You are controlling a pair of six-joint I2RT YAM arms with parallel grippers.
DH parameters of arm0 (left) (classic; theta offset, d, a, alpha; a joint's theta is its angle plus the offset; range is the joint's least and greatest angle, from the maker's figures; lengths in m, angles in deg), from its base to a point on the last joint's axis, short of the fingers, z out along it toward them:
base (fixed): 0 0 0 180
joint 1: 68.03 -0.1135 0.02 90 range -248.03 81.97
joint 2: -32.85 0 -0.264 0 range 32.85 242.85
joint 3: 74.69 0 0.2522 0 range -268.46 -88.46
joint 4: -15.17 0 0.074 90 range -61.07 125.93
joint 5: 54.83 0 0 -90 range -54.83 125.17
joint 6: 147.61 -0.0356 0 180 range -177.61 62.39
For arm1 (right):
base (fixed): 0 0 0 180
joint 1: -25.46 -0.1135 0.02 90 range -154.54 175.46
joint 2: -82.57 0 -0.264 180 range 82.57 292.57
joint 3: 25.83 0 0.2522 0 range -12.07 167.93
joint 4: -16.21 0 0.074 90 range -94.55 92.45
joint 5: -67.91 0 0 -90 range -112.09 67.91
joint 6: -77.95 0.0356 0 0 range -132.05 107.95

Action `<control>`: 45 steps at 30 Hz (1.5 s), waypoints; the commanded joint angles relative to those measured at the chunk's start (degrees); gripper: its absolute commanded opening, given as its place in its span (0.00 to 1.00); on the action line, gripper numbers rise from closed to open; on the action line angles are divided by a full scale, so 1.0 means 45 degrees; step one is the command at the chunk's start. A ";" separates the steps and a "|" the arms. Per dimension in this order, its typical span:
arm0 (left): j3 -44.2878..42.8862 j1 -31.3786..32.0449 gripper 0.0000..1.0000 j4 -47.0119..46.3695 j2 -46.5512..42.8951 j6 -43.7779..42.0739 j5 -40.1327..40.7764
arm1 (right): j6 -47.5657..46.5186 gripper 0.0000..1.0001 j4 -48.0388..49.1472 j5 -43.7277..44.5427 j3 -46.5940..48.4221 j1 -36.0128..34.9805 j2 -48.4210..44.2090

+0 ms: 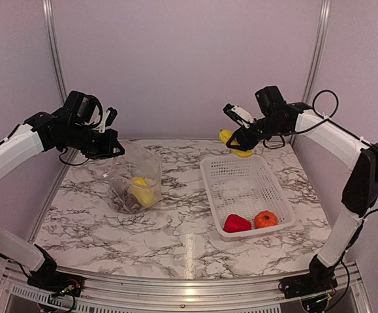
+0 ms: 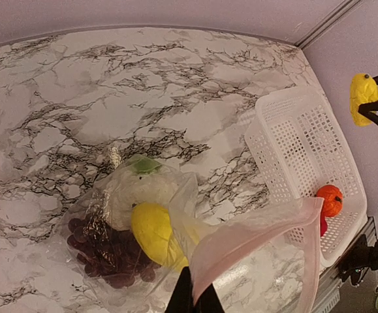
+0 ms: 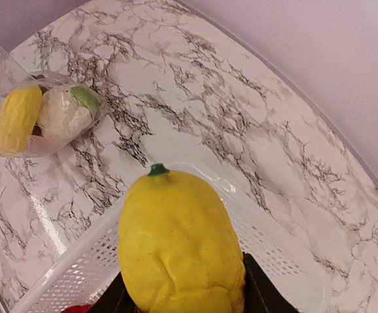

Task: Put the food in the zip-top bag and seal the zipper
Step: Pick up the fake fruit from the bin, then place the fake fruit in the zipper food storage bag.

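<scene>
Yellow piece [image 3: 179,241]: right gripper [image 1: 239,141] is clamping it over white basket [image 1: 241,177]; left gripper [image 2: 193,298] is pinching zip-top bag [image 1: 128,171] rim.

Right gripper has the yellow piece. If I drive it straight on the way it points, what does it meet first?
Likely the white basket, at its rim just past the yellow piece, or the marble table beyond; depth is unclear. The bag lies off to one side.
</scene>
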 commanded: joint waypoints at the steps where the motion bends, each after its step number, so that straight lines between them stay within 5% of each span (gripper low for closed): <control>1: 0.0199 0.0081 0.00 -0.0427 -0.0374 0.0210 -0.0082 | 0.0183 0.21 0.0696 -0.2767 0.1244 -0.0343 -0.0629; 11: 0.0202 0.0101 0.00 -0.0466 -0.0505 0.0317 -0.0010 | 0.0776 0.15 0.3314 -0.5338 0.1868 -0.2300 -0.1039; 28: -0.0058 0.0101 0.00 -0.0519 -0.0625 0.0408 -0.0204 | -0.1588 0.15 0.2740 -0.4177 0.4801 -0.6870 0.1677; 45: -0.0064 0.0101 0.00 -0.0516 -0.0680 0.0391 -0.0345 | -0.1630 0.20 0.4188 -0.3267 0.4784 -0.7155 0.3292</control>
